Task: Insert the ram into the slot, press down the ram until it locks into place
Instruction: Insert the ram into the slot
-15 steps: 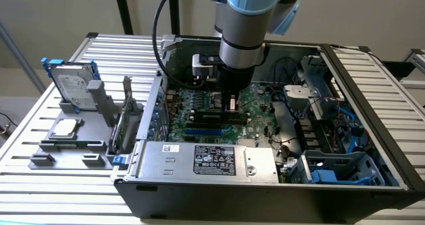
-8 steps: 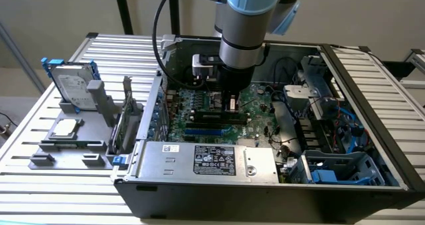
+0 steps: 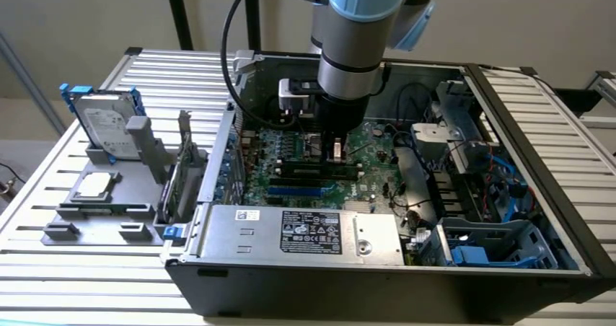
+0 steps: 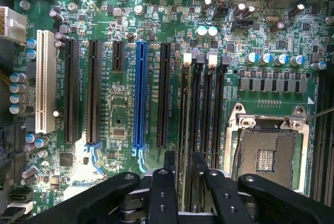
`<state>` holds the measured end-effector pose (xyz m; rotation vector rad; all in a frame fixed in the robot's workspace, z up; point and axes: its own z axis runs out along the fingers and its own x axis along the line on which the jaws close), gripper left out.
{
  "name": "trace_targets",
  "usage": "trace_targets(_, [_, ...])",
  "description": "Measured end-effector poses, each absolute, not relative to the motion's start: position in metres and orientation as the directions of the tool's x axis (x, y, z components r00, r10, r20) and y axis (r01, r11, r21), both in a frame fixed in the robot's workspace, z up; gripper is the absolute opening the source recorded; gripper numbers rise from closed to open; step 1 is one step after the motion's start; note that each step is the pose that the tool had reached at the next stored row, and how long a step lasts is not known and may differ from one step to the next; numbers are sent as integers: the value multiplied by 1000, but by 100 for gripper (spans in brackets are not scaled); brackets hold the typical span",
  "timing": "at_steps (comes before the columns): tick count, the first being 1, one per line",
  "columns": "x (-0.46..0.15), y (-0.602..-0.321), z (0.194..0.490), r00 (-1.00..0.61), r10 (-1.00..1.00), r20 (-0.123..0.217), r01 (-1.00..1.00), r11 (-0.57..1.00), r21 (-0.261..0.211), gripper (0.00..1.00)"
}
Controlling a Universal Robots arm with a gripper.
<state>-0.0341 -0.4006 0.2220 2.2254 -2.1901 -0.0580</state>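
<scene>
End effector (image 3: 337, 153): lowered into the open computer case (image 3: 385, 283) on the slatted bench (image 3: 144, 73), right over the bank of memory sockets. I cannot tell whether it is clenched or released.

Ram (image 4: 186, 114): appears to stand on edge in the slot (image 4: 187, 59), the memory socket nearest the blue slot (image 4: 140, 93), directly under the end effector. Whether the end latches have closed cannot be made out.

Long axis: runs along the slot, parallel to the blue slot and the neighbouring sockets. In the exterior view it runs from the left to the right.

Facing: contact edge down toward the motherboard (image 4: 125, 125), bare top edge up. The processor socket (image 4: 266, 156) lies to one side.

Handling, as a judgement: light, thin and stiff, but brittle if bent or twisted, and its smooth faces are rather slippery.

Where to hold: by the flat faces near the middle of the top edge, or the short ends. Keep clear of the contacts and press evenly along the top edge.
</scene>
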Motion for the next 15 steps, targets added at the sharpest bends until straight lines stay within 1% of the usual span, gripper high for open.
trace_targets(9, [-35, -401, 240, 16, -1000, -13, -999, -16, 39, 28])
trace_targets(15, [-36, -401, 241, 16, -1000, -13, -999, -16, 39, 28])
